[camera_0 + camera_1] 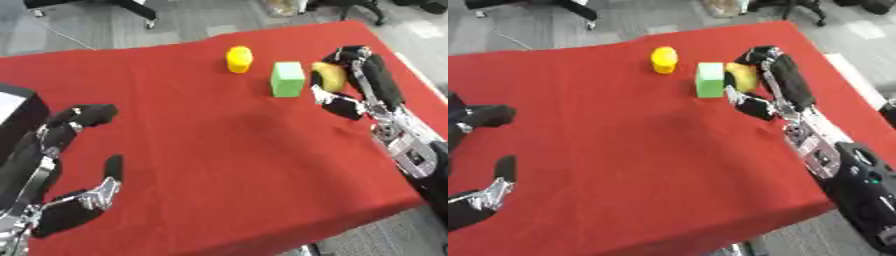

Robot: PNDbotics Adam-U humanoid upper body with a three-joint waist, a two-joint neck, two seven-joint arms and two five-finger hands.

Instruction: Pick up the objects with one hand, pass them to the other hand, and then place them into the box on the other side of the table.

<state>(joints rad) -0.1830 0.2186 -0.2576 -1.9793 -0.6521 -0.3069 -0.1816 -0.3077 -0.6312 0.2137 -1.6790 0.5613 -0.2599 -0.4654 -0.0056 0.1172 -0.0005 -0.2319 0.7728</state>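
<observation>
The right hand [350, 82] is in the upper right of the frame, with its fingers and thumb curled around a small yellow object [330, 76]. The object sits between the fingers above and the thumb below. I think this is the pick-up step, because the object is enclosed, but I cannot tell if it is already lifted from the desk [201, 150]. The hand comes from the right side, probably so that the wrist stays away from the two things beside it.

Just to the left of this hand stands a green block [287, 78], upright, very near the yellow object; whether they touch is not clear. Further to the upper left stands a yellow cup-like thing [239, 58], apart from the block.

The left hand [74, 165] waits in the lower left of the frame, open, fingers spread over the red cloth and holding nothing, probably ready to receive.

The left eye view shows a dark box [19, 117] at the left edge. The right eye view does not show it clearly, but it shows more of the right arm.
</observation>
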